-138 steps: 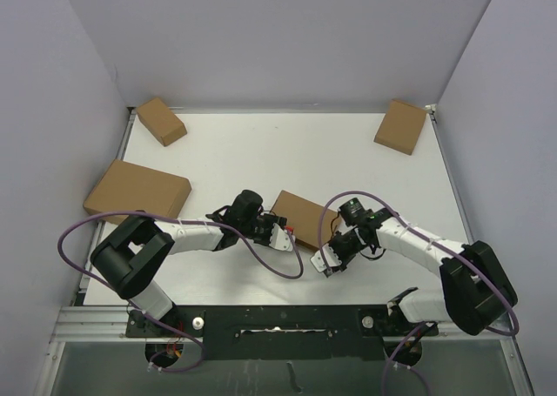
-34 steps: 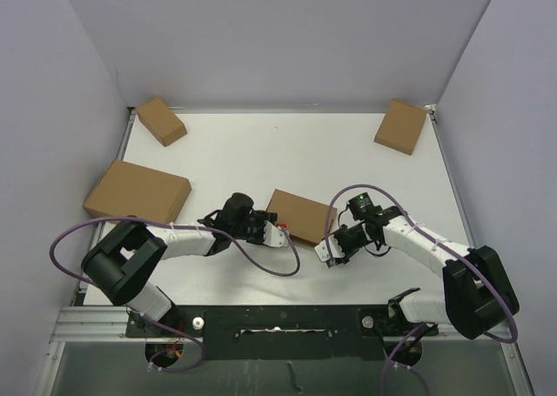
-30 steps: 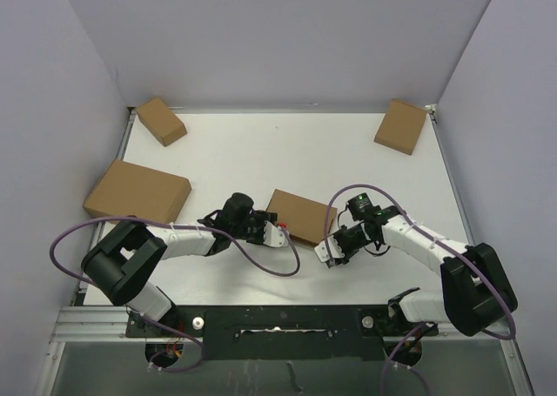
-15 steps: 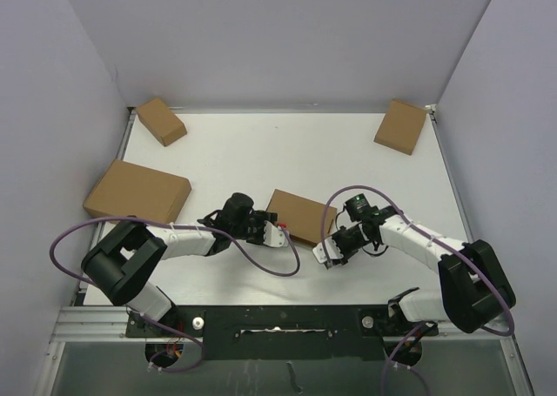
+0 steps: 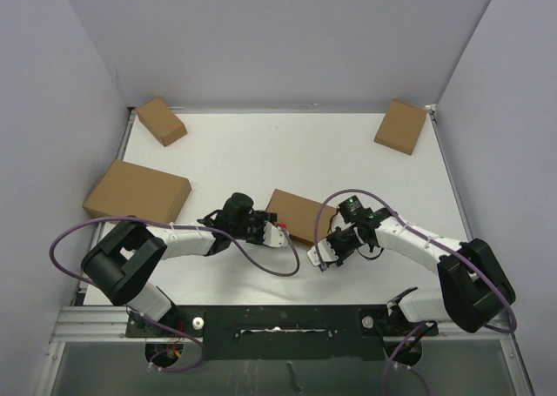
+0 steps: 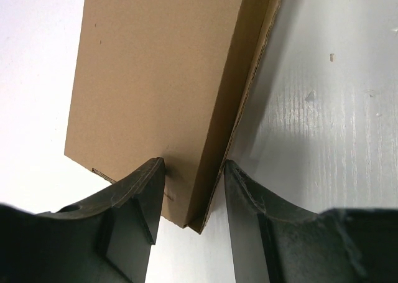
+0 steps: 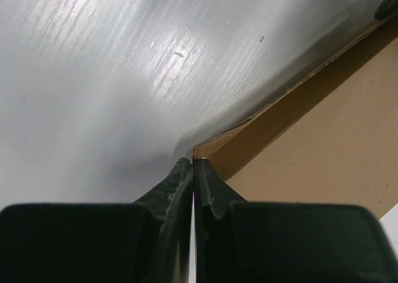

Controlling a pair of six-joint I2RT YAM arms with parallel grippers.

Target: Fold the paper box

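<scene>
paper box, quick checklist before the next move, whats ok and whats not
1. Grip: the left gripper clamps the paper box across its near edge: ok.
2. Free hand: the right gripper is shut at the box's corner, so it is not ready to grasp: not ok.
3. Contact: its tips sit at the box's corner, low over the table; touching or not: cannot tell.
4. Lid lies flat in the top view: ok.
5. Tabs tucked in: cannot tell.
6. Two other boxes lie well away from both arms, but the large left one is right beside the left arm: not ok.
</scene>
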